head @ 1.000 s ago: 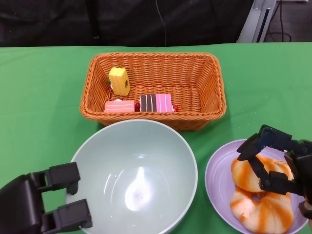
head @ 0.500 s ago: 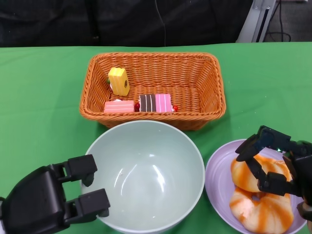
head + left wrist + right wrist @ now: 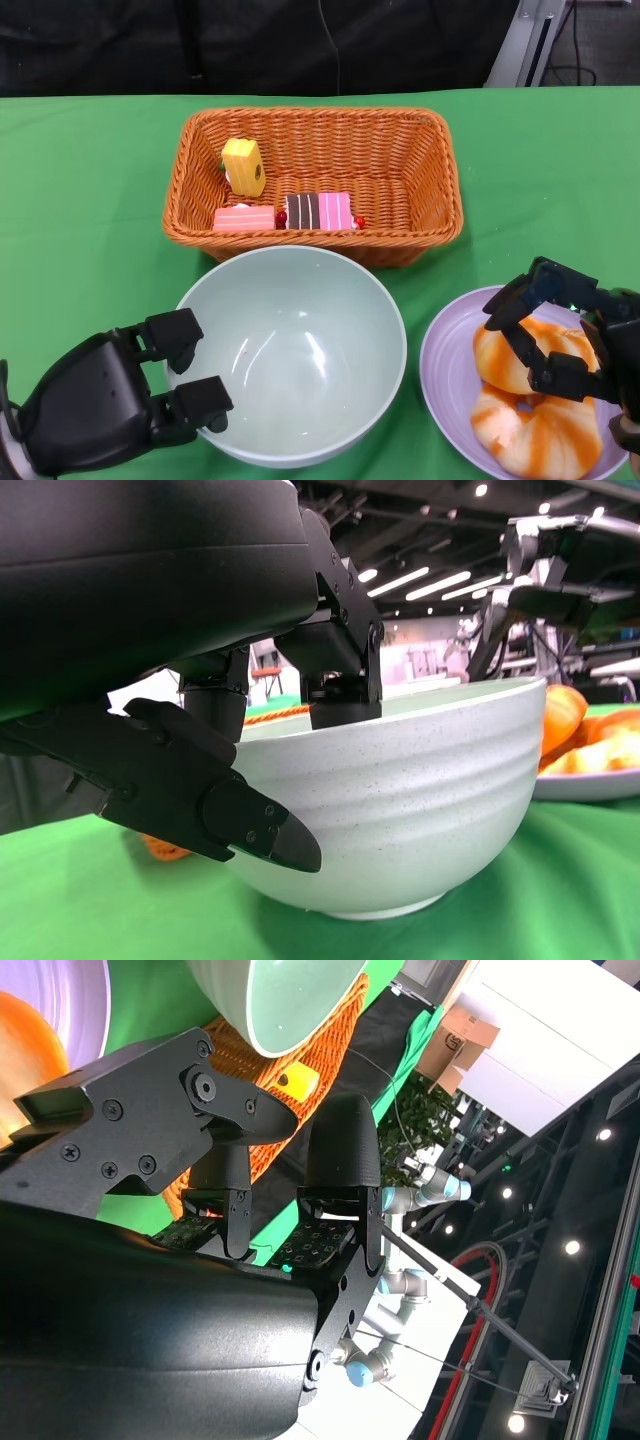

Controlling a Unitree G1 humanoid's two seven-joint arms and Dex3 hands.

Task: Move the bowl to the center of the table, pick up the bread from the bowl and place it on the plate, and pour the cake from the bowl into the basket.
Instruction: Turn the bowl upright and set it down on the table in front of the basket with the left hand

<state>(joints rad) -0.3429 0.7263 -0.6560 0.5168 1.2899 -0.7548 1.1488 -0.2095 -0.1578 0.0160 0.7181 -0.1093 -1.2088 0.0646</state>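
My left hand (image 3: 110,400) grips empty bowl (image 3: 300,340) rim. Cakes (image 3: 285,212) in basket (image 3: 420,150), bread (image 3: 535,405) on plate (image 3: 445,345). Right hand (image 3: 560,330) closed above bread. Next, likely: release bowl.

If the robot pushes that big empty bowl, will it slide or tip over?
The bowl would probably slide: in the left wrist view it sits on a small flat base on the smooth green cloth. It looks stiff, glazed, likely slippery. A push high on the rim by the left hand might rock it, since the walls flare wide above that base.
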